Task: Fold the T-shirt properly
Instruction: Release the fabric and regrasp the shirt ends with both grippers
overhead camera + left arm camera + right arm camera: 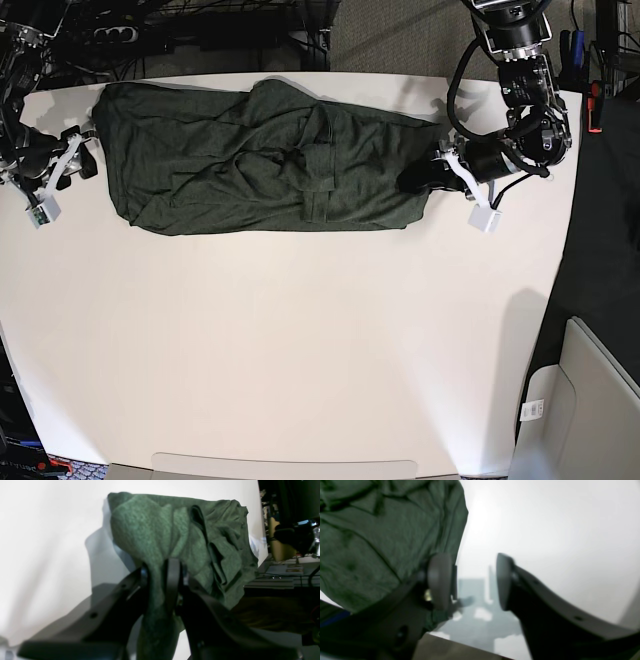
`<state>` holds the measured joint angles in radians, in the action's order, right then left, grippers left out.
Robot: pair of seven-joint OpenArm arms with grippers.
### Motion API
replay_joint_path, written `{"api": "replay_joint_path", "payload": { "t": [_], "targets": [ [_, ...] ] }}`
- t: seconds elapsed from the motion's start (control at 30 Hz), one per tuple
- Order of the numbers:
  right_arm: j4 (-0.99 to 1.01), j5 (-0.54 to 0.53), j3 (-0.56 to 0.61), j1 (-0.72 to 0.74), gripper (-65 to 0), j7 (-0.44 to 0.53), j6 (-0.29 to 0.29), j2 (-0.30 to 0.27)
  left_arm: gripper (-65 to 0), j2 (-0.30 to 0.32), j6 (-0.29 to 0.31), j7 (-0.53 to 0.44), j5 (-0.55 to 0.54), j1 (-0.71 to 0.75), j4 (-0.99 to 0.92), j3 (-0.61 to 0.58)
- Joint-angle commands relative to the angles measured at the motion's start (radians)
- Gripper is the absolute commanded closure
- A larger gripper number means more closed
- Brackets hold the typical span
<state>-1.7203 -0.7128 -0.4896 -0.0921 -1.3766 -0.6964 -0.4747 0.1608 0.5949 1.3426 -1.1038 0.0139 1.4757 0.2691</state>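
2 jaws: left (160, 580) pinching heathered knit T-shirt (260, 160), right (470, 580) parted, holding nothing.

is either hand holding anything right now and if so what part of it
The left hand is shut on the T-shirt, pinching a gathered bit of fabric at its end edge. The right hand is open beside the shirt's other end, holding nothing.
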Motion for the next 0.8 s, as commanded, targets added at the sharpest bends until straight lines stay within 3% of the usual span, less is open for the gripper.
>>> {"api": "replay_joint_path", "payload": {
  "t": [0.0,0.37,0.57,0.77],
  "targets": [
    [0.006,-0.015,0.002,0.012,-34.5,0.009,-0.002,-0.011,-3.5,0.006,0.004,-0.002,-0.032,-0.013,0.016,0.002],
    [0.082,-0.132,0.002,0.005,-42.4,0.007,-0.002,0.049,-3.5,0.004,0.004,-0.002,-0.032,-0.013,0.016,0.002],
    [0.158,-0.136,-0.004,-0.013,-45.9,0.01,-0.002,0.052,-3.5,0.006,0.004,-0.002,-0.032,-0.013,0.016,0.002],
    [0.164,-0.136,0.002,-0.015,-46.1,0.009,-0.002,0.101,-3.5,0.006,0.004,-0.002,-0.032,-0.013,0.016,0.002]
  ]
}}
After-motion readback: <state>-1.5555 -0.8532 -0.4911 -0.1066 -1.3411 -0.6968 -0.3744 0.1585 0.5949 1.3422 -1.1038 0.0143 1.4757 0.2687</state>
